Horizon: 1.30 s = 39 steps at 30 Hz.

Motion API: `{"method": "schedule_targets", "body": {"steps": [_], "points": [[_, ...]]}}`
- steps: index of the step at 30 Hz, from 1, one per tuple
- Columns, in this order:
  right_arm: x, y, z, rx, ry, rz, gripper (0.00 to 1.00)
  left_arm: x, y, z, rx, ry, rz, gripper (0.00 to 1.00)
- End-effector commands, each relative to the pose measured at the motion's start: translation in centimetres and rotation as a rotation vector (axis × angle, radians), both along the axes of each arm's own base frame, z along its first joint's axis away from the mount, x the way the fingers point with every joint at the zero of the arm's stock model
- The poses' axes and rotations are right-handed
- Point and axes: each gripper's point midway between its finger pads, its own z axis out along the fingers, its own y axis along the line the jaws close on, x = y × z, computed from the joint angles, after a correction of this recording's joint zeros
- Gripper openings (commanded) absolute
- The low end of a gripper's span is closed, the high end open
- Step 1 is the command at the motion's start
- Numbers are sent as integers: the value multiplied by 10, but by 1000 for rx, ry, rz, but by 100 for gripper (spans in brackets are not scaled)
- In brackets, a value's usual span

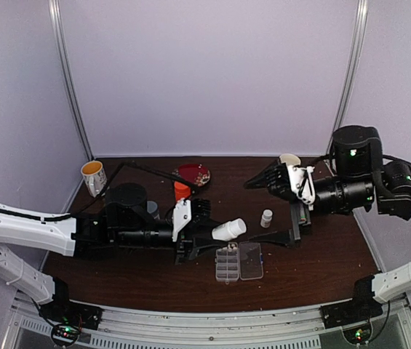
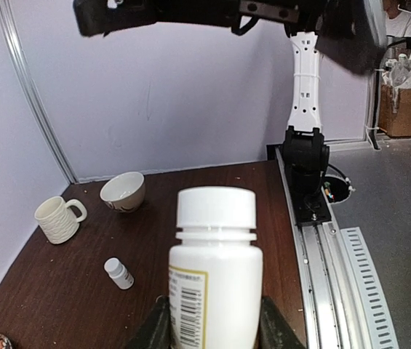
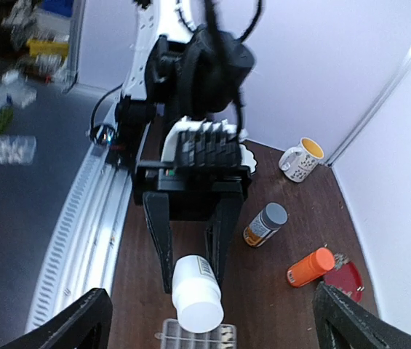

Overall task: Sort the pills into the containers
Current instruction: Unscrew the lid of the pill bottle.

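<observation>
Sorting looks barely begun. The clear plastic rectangular organiser box lies on the dark brown bench with its hinged lid folded flat to the right. No small whitish pills can be made out in its compartments or anywhere else. They are presumably inside the white plastic bottle with a white cap, and that cap is on, so uncapping, pouring and distributing all appear to be left. The left gripper pinches the bottle around its body. Its arm reaches in low from the left and holds the bottle roughly on its side, cap toward the right arm, close to the organiser's far edge. The right gripper faces the cap from the right, raised, spread wide and empty.
</observation>
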Motion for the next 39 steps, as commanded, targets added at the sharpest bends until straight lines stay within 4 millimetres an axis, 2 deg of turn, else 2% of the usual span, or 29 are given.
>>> {"method": "schedule_targets", "body": {"steps": [1, 3, 6, 9, 11, 14, 17, 19, 27, 32, 37, 39], "points": [[9, -18, 27, 154, 465, -270, 100, 6, 2, 26, -62, -60, 26, 17], [13, -23, 22, 143, 600, -359, 100, 7, 2, 26, -65, -67, 31, 17], [19, -25, 3, 129, 715, -450, 100, 9, 2, 26, -66, -75, 40, 17], [12, -17, -9, 124, 856, -451, 98, 9, 1, 25, -63, -79, 43, 17], [12, -14, -19, 109, 962, -502, 91, 10, 1, 25, -62, -79, 46, 17], [13, -10, -34, 80, 1054, -562, 74, 11, 1, 25, -61, -79, 51, 17], [13, -2, -42, 67, 1120, -576, 68, 11, 0, 24, -58, -79, 49, 17], [13, 3, -44, 64, 1138, -576, 63, 11, 0, 23, -56, -80, 47, 17], [16, 8, -49, 21, 1131, -597, 57, 11, -1, 23, -55, -79, 43, 17], [17, 12, -52, 9, 1129, -596, 48, 10, -1, 22, -54, -80, 42, 17], [17, 15, -50, 12, 1129, -587, 44, 10, -1, 21, -51, -79, 41, 17], [18, 14, -47, 19, 1124, -585, 47, 10, -1, 21, -50, -79, 41, 17]]}}
